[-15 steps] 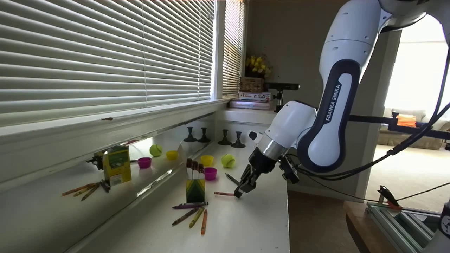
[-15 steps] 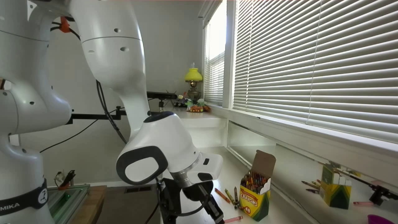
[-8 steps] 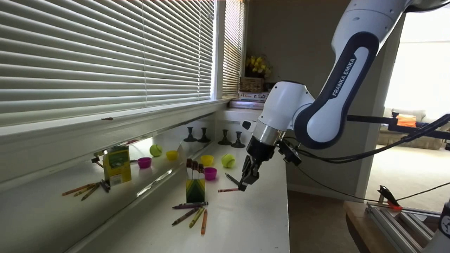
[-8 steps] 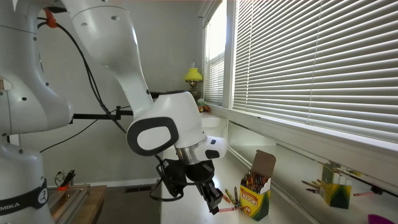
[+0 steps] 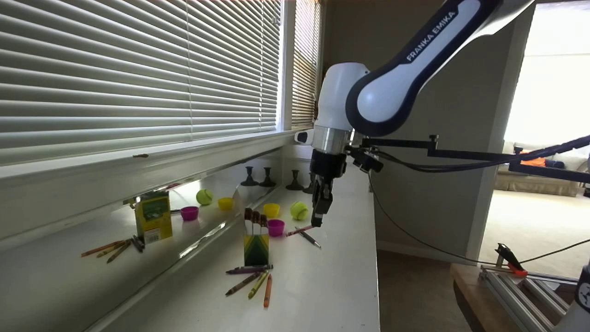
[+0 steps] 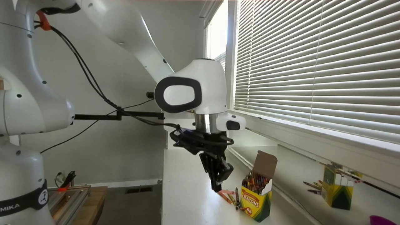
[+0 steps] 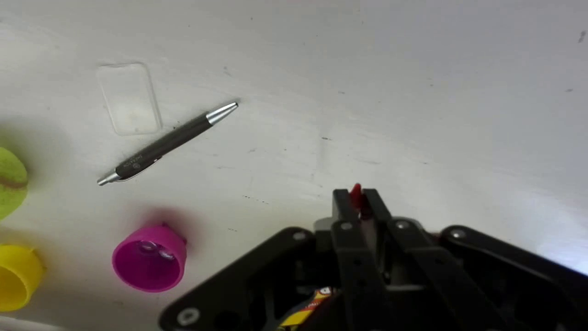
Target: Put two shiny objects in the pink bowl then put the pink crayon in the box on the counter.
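My gripper (image 5: 317, 224) is shut on the pink crayon (image 5: 298, 231) and holds it above the white counter. The crayon sticks out sideways from the fingertips in both exterior views (image 6: 228, 192). In the wrist view its red tip (image 7: 356, 195) shows between the fingers (image 7: 356, 197). The pink bowl (image 5: 276, 228) stands on the counter; in the wrist view (image 7: 149, 264) two clear shiny pieces (image 7: 156, 249) lie inside it. The yellow-green crayon box (image 6: 254, 201) stands upright with its lid open, full of crayons, also in an exterior view (image 5: 256, 249). The fingers mostly hide it in the wrist view.
Several loose crayons (image 5: 249, 282) lie by the box. A dark pen (image 7: 165, 142) and a clear plastic piece (image 7: 130, 99) lie near the bowl. A yellow cup (image 5: 271, 210), tennis ball (image 5: 299, 210) and candle holders (image 5: 295, 180) stand behind. A reflective panel (image 5: 203, 240) lines the wall.
My gripper has risen from the counter with the pink crayon in it and turned more upright. The crayon has lifted off the surface and tilted. The pen now shows more fully. The box has not moved.
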Controlling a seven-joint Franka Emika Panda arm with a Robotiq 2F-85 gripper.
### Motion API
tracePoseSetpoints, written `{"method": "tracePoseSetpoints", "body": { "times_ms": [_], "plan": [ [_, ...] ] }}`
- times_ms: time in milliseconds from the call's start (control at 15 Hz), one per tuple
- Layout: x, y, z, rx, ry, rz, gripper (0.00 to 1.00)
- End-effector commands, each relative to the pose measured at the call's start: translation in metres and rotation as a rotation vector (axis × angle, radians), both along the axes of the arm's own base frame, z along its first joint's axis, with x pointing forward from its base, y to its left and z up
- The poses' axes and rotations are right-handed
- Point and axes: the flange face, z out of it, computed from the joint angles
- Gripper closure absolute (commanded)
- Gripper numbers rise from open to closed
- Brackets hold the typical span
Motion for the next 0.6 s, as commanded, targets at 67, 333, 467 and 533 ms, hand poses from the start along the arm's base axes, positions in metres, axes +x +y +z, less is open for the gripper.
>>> {"method": "tracePoseSetpoints", "body": {
  "times_ms": [67,333,467,533],
  "plan": [
    [0.010,-0.003,0.069,0.043,0.110,0.011,0.98],
    [0.021,-0.019,0.126,0.073,0.220,-0.027,0.98],
    [0.029,-0.027,0.146,0.097,0.273,-0.041,0.98],
    [0.019,-0.023,0.129,0.062,0.233,-0.026,0.98]
  ]
}}
